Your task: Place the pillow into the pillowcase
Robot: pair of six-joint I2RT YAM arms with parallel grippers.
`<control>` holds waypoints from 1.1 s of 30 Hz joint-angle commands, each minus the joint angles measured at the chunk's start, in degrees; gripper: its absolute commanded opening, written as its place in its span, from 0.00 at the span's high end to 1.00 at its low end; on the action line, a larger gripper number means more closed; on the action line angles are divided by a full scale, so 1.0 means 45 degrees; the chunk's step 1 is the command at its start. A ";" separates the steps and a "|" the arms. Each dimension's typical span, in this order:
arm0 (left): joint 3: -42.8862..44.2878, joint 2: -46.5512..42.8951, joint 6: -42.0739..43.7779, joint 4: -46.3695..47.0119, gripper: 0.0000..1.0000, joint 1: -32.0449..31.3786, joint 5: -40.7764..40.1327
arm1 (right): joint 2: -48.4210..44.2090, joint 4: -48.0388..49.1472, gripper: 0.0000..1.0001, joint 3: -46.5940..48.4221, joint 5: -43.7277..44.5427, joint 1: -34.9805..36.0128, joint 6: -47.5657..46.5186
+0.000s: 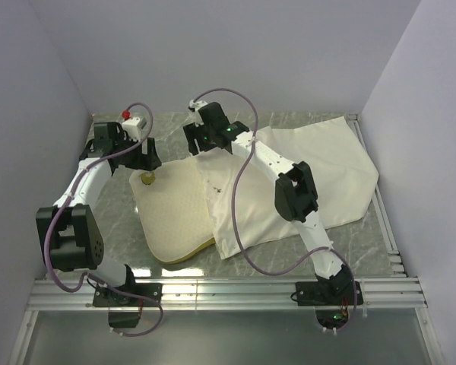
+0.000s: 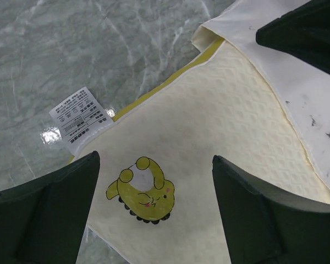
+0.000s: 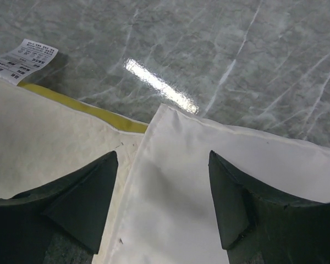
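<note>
The pillow [image 1: 173, 209] lies flat on the table, cream with a yellow-green edge band [image 2: 170, 82], a yellow cartoon print [image 2: 143, 192] and a white care tag [image 2: 80, 117] near its far left corner. The pillowcase [image 1: 304, 179] lies to its right, its left edge overlapping the pillow. My left gripper [image 2: 157, 190] is open above the pillow's printed corner, holding nothing. My right gripper [image 3: 162, 187] is open above the pillowcase's far left corner [image 3: 170, 118], straddling its edge next to the pillow [image 3: 44, 143]. It also shows in the top view [image 1: 201, 148].
The grey marble table [image 1: 289, 122] is enclosed by white walls. An aluminium rail [image 1: 228, 293] runs along the near edge where both arm bases are bolted. The right arm [image 1: 292, 194] stretches over the pillowcase.
</note>
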 commanded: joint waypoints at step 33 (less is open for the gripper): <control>-0.1811 0.0961 -0.4608 0.7359 1.00 -0.0905 0.8852 | -0.1784 0.2002 1.00 -0.0054 -0.1601 0.2391 0.2209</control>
